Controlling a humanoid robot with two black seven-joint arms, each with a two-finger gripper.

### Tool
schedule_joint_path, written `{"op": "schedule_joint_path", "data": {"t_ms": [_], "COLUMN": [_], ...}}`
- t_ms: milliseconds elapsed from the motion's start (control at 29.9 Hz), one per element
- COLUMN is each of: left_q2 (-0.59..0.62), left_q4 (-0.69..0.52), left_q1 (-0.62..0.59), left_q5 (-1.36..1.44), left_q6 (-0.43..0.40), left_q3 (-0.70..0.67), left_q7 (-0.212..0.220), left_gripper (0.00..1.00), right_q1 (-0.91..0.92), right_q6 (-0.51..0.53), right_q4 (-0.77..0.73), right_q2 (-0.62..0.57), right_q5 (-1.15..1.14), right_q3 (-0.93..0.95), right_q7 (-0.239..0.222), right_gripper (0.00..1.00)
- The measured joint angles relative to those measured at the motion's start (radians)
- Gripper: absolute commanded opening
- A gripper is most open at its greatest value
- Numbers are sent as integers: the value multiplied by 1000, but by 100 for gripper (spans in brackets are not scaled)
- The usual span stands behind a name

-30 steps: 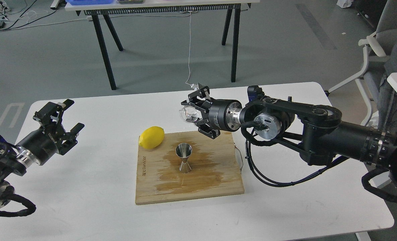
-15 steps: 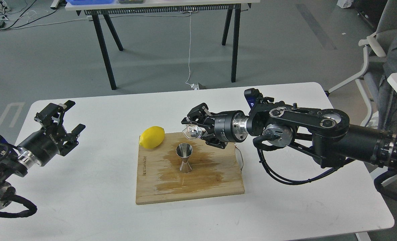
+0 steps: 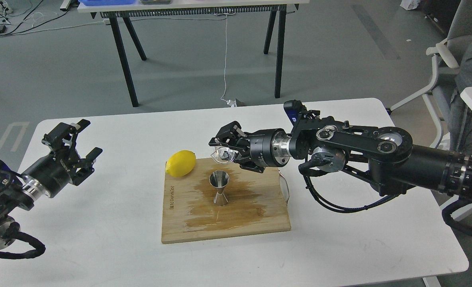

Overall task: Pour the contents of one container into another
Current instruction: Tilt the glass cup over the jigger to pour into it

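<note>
My right gripper point(image 3: 222, 149) is shut on the small clear glass cup point(image 3: 221, 155), holding it tilted in the air just above and behind the steel jigger point(image 3: 219, 187). The jigger stands upright near the middle of the wooden cutting board point(image 3: 267, 217), on a dark wet patch. My left gripper point(image 3: 79, 140) hovers open over the left part of the table, far from the board, with nothing between its fingers.
A yellow lemon point(image 3: 181, 163) lies at the board's back left corner, close to the cup. The white table point(image 3: 112, 239) carries the board. Behind it stand a black-legged table point(image 3: 124, 59) and, at the right, a chair point(image 3: 455, 52).
My right arm has moved the cup a little closer to the jigger, turning the wrist. The left arm has barely moved.
</note>
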Motion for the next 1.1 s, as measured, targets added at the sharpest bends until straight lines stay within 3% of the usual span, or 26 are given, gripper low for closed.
{"op": "schedule_joint_path", "data": {"t_ms": [568,1103], "left_q2": [-4,-5], "left_q4": [0,0], "left_q1": [0,1], "left_q5": [0,0], "left_q6": [0,0], "left_q3": [0,0], "left_q7": [0,0], "left_gripper": [98,98], "right_q1": [29,29], "right_q6": [54,58], "right_q4": [7,16], "right_q2": [-3,-5], "right_q5": [-177,-203], "right_q3": [-54,-67], "right_q7": [10,77], "right_gripper": [27,27]}}
